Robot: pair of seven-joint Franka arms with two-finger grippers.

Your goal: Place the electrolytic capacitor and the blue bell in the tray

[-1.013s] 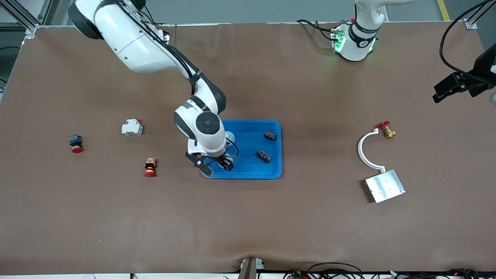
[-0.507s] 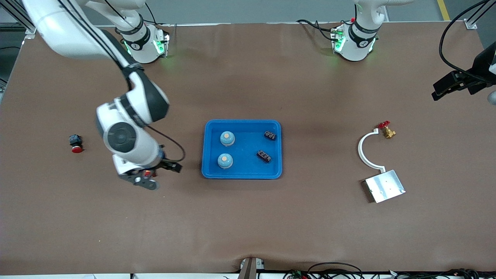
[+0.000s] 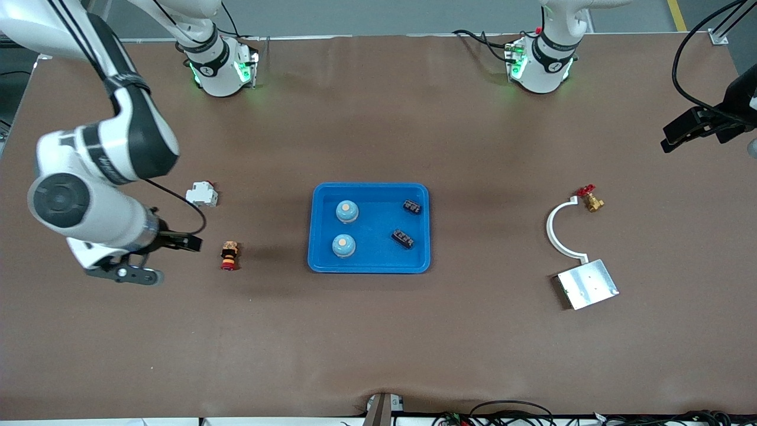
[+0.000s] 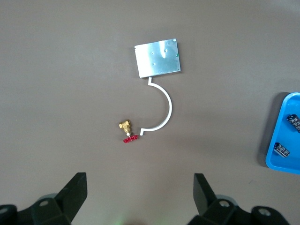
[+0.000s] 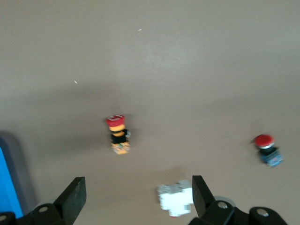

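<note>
The blue tray (image 3: pixel 378 257) lies mid-table. In it stand two blue bells (image 3: pixel 346 211) (image 3: pixel 343 245), and two dark electrolytic capacitors (image 3: pixel 412 206) (image 3: pixel 403 238) lie toward the left arm's end. My right gripper (image 3: pixel 158 258) (image 5: pixel 137 188) hangs open and empty over bare table at the right arm's end, well clear of the tray. My left gripper (image 3: pixel 677 137) (image 4: pixel 139 187) waits open and empty, high over the left arm's end. In the left wrist view a tray corner (image 4: pixel 277 157) shows with both capacitors (image 4: pixel 294 121).
A red-and-orange push button (image 3: pixel 229 255) (image 5: pixel 117 134) and a white breaker (image 3: pixel 201 194) (image 5: pixel 176 199) lie beside the right gripper; a red-and-blue button (image 5: pixel 267 150) shows in the right wrist view. A silver plate (image 3: pixel 587 284), white curved bracket (image 3: pixel 556 231) and brass valve (image 3: pixel 591 201) lie at the left arm's end.
The right arm has swung from over the tray out to its own end of the table, gripper open throughout. Both bells now show uncovered in the tray. The left arm has not moved.
</note>
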